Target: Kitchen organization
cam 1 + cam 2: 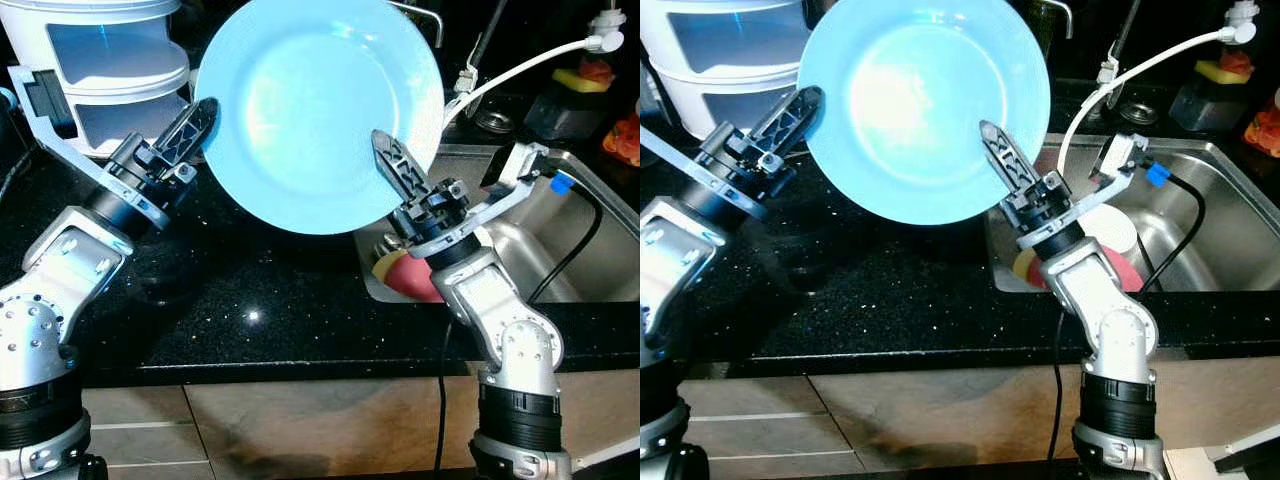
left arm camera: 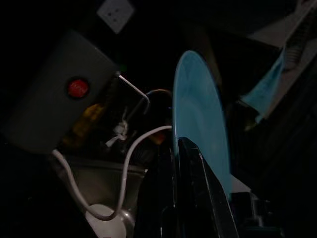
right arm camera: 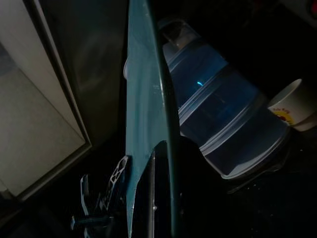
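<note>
A large light blue plate (image 1: 315, 105) is held upright above the black counter (image 1: 250, 310), its face turned toward me. My left gripper (image 1: 200, 118) is shut on the plate's left rim. My right gripper (image 1: 388, 158) is shut on the lower right rim, one finger lying across the plate's face. In the left wrist view the plate (image 2: 198, 124) stands edge-on, with its rim running between the black fingers (image 2: 185, 198). The right wrist view likewise has the plate (image 3: 141, 99) edge-on, pinched between that gripper's fingers (image 3: 151, 198).
A white tiered container (image 1: 115, 70) stands at the back left of the counter. To the right is a steel sink (image 1: 600, 260) holding a pink dish (image 1: 415, 280). A white cable (image 1: 520, 70) arcs over it. Colourful items (image 1: 585, 80) sit behind the sink.
</note>
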You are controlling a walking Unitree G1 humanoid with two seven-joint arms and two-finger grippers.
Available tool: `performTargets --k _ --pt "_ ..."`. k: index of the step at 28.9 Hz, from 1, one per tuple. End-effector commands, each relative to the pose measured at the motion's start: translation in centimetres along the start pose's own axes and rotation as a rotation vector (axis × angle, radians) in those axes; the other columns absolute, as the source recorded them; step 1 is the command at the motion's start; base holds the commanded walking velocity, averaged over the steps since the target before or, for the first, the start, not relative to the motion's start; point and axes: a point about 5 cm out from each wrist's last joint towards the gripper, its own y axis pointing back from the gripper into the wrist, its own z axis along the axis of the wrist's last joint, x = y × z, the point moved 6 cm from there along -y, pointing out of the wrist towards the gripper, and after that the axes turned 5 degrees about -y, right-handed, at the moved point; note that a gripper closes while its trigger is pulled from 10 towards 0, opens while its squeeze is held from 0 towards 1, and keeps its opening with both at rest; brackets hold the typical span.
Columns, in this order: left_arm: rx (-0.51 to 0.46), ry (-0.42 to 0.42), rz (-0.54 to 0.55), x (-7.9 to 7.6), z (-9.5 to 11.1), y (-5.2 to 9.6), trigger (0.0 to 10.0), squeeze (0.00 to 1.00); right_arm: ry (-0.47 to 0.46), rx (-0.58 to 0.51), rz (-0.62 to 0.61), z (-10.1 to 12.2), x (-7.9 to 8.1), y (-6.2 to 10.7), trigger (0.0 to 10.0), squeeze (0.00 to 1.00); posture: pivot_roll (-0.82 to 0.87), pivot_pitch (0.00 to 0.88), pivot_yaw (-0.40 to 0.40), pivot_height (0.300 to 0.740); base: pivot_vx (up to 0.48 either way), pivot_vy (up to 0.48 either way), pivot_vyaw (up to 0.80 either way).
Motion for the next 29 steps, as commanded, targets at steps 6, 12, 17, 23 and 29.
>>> performTargets --k 6,12,17,23,29 --pt "0.005 -0.031 0.034 0.4 -0.1 0.0 10.0 1.00 0.025 -0.016 0.039 0.4 0.9 0.1 0.0 0.00 0.18 0.052 -0.070 0.740 0.000 0.000 0.00" --pt "-0.047 -0.076 0.164 3.3 2.9 3.2 10.0 0.00 0.265 -0.216 -0.100 7.4 -0.7 1.4 10.0 0.00 0.18 0.056 -0.064 0.740 0.000 0.000 0.00" --pt "-0.061 -0.100 0.229 4.5 3.8 4.6 10.0 0.00 0.501 -0.309 -0.282 12.2 -2.2 3.0 10.0 0.00 0.20 0.060 -0.066 0.740 0.000 0.000 0.00" --pt "-0.018 -0.100 0.259 5.1 2.3 4.9 10.0 0.00 0.829 -0.280 -0.500 15.6 -3.4 5.9 10.0 0.00 0.19 0.053 -0.067 0.740 0.000 0.000 0.00" --pt "0.012 -0.090 0.283 5.8 1.4 4.4 10.0 0.00 0.814 -0.309 -0.759 16.8 -8.0 10.6 10.0 0.00 0.18 0.042 -0.055 0.740 0.000 0.000 0.00"
